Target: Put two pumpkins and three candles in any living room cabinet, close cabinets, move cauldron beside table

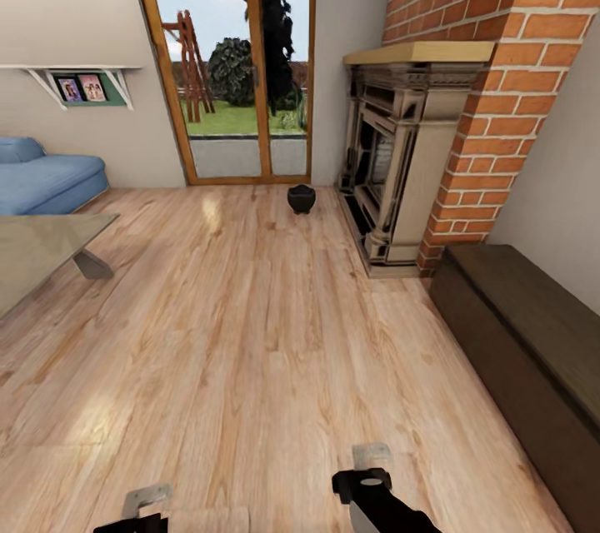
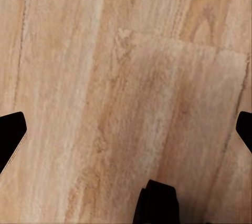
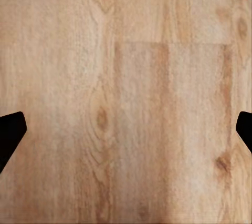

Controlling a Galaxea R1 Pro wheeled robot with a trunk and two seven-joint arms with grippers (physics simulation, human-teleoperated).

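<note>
The black cauldron (image 1: 301, 198) stands on the wooden floor far ahead, between the glass door and the fireplace. At the left edge is a corner of the glossy grey-beige table (image 1: 37, 250) with one angled leg. Along the right wall runs the long dark-brown cabinet (image 1: 533, 341), its front flush. The pumpkins and candles are out of view. My left gripper (image 1: 146, 506) and right gripper (image 1: 371, 470) hang low at the near edge, far from the cauldron. Both are open over bare floor, the left gripper (image 2: 126, 132) and right gripper (image 3: 126, 129) with fingertips wide apart and nothing between them.
A brick chimney with a stone fireplace (image 1: 400, 166) juts out ahead on the right, just beyond the cabinet. A blue sofa (image 1: 46, 179) sits behind the table at the left. The wood-framed glass door (image 1: 242, 67) faces a garden. Open wooden floor (image 1: 250, 333) lies between me and the cauldron.
</note>
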